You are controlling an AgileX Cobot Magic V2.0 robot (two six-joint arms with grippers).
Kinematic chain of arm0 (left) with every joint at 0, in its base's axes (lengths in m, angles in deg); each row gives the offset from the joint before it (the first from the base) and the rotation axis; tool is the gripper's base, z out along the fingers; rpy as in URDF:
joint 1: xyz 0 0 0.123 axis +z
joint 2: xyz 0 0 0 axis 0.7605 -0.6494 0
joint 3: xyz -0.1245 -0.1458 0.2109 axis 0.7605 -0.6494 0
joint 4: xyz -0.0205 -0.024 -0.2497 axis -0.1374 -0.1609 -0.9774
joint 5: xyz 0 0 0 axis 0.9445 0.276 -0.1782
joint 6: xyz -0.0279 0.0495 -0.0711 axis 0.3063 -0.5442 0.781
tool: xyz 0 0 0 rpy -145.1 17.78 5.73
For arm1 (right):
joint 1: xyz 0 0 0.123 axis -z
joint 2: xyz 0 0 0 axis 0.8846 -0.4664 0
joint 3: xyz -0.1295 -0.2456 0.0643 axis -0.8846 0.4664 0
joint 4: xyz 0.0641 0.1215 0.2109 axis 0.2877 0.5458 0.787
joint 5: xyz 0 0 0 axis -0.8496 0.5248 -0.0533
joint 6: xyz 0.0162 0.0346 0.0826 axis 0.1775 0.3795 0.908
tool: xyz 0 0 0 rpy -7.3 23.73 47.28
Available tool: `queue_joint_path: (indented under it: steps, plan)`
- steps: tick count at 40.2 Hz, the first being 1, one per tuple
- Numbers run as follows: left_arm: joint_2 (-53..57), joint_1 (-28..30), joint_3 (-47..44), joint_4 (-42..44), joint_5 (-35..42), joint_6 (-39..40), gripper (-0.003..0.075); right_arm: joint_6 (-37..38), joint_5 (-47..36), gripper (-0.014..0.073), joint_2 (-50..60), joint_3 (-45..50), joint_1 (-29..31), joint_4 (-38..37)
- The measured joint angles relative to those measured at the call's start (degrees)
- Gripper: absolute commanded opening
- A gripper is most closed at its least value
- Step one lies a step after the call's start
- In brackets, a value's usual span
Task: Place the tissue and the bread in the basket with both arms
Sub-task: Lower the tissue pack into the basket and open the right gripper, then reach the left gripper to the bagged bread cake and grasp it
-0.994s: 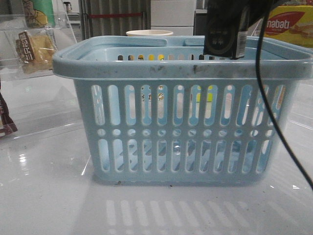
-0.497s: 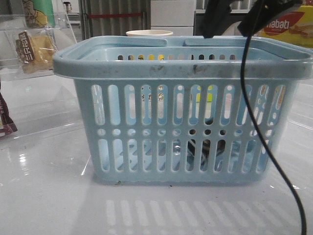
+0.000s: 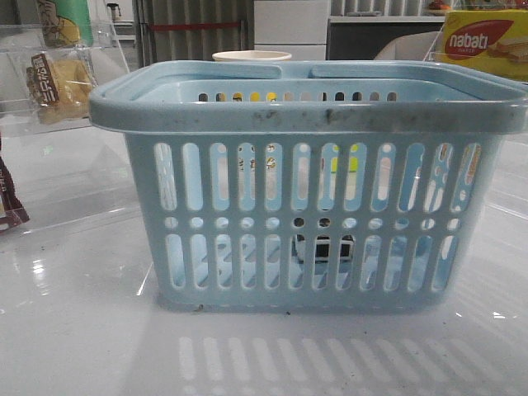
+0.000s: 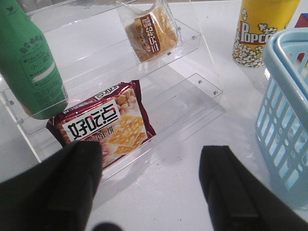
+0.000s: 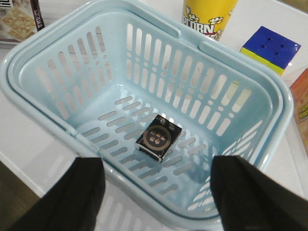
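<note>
Tissue (image 5: 159, 138) is lying flat on the basket (image 5: 43, 103) floor, below the right gripper (image 5: 156, 202), whose fingers are gaping apart, empty. Left gripper (image 4: 151, 192) is also hanging released, empty, with the bread (image 4: 151, 32) sitting beyond it on the clear shelf (image 4: 192, 94).

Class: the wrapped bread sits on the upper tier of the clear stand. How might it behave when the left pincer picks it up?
The bread is in thin clear wrap, so it probably squashes and feels light. The glossy film may slip between the fingers. It already leans, so a nudge could tip it.
</note>
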Motion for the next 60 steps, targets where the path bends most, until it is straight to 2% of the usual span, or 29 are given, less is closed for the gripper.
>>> queue_joint_path:
  steps: [12, 24, 34, 37, 44, 54, 60]
  plan:
    - [0.0, 0.0, 0.0, 0.0, 0.0, 0.0, 0.0497, -0.1, 5.9, 0.0564, 9.9, 5.2, 0.0, 0.0]
    - [0.0, 0.0, 0.0, -0.2, 0.0, 0.0, 0.0497, -0.1, 6.4, 0.0564, 10.3, 5.5, 0.0, 0.0]
    - [-2.2, 0.0, 0.2, -4.0, 0.2, 0.0, 0.0498, -0.1, 6.4, 0.0564, 10.3, 5.5, 0.0, 0.0]
    - [-5.3, 0.0, 1.6, -4.4, -0.2, 0.0, 0.0511, -0.1, 6.5, 0.0564, 10.3, 5.5, 0.0, 0.0]
    - [-15.7, 0.0, 7.4, -5.7, -0.9, 0.0, 0.0622, -0.1, 6.6, 0.0564, 10.3, 5.5, 0.0, 0.0]
    - [-31.5, 0.0, 16.5, -7.1, 0.8, 0.0, 0.0625, -0.1, 6.8, 0.0564, 10.3, 5.5, 0.0, 0.0]
    - [-41.2, 1.0, 23.7, -12.9, 3.3, 0.0, 0.0624, -0.1, 6.8, 0.0564, 10.3, 5.5, 0.0, 0.0]
